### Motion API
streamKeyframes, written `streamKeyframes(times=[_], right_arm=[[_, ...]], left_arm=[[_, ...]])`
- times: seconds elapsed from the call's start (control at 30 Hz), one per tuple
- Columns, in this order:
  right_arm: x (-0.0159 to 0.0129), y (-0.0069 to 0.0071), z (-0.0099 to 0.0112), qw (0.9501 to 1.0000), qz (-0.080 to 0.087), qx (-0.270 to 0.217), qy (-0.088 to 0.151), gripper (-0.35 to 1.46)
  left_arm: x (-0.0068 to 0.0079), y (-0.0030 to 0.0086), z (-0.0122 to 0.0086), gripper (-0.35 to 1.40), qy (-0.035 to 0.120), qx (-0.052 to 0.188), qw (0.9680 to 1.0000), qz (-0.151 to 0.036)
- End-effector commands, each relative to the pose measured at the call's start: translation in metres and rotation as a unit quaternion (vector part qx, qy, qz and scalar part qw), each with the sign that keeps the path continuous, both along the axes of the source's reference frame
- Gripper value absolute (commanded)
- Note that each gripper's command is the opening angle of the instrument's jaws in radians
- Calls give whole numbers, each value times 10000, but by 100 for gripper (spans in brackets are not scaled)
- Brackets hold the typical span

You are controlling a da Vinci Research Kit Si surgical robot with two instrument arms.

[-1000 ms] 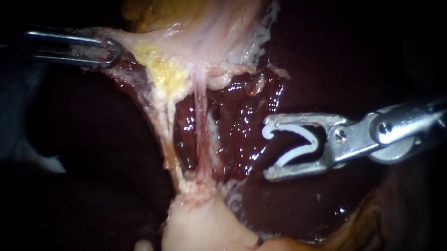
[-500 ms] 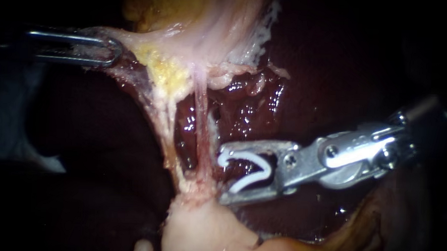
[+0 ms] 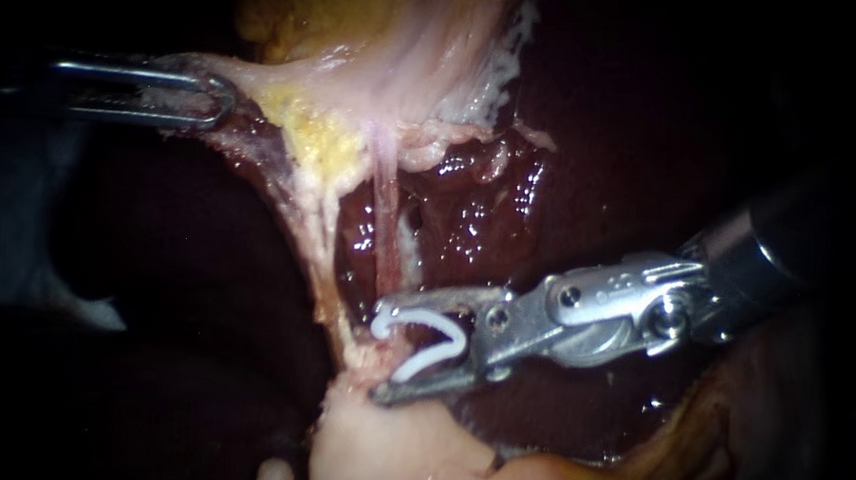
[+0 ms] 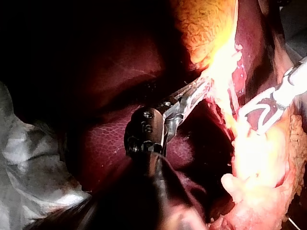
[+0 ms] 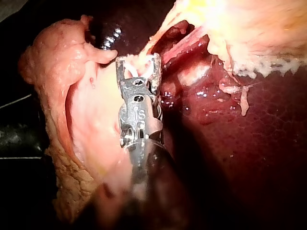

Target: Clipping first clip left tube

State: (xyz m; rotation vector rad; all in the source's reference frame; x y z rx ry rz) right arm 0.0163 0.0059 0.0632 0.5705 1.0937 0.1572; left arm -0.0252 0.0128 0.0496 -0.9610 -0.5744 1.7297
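Observation:
A thin pink tube (image 3: 386, 239) runs down from the pale gallbladder tissue (image 3: 396, 68) to a pale mass (image 3: 383, 438). A paler strand (image 3: 316, 236) lies to its left. My right instrument (image 3: 378, 352) comes in from the right. Its jaws stand wide apart with an open white clip (image 3: 422, 352) seated between them. The clip's mouth is at the tube's lower end. The right wrist view shows those jaws (image 5: 138, 64) against pale tissue. My left instrument (image 3: 214, 100) is shut on the gallbladder's edge and holds it stretched to the left, as the left wrist view (image 4: 199, 91) also shows.
Dark red liver (image 3: 641, 134) lies behind and to the right. A raw, wet patch of liver (image 3: 467, 222) sits just right of the tube. Yellow fatty tissue (image 3: 322, 137) lies at the tube's upper end. White drape (image 4: 33, 167) shows beside the left shaft.
My right instrument has moved left and down with the open clip, from over the liver to the tube's lower end. My left instrument has held still.

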Motion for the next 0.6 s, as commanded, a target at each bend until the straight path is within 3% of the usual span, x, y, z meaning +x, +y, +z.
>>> streamKeyframes(times=[0.03, 0.4, 0.6], right_arm=[[1, 0, 3, 10000, -9, 0, 1, 49], [11, 8, 33, 10000, 0, -8, -4, 49], [31, 6, 41, 9998, -52, 103, 184, 49]], left_arm=[[0, 0, -1, -35, 7, -3, 10000, -5], [-2, -1, -2, -35, 3, 3, 10000, -4], [-2, -1, -2, -35, 4, 3, 10000, -6]])
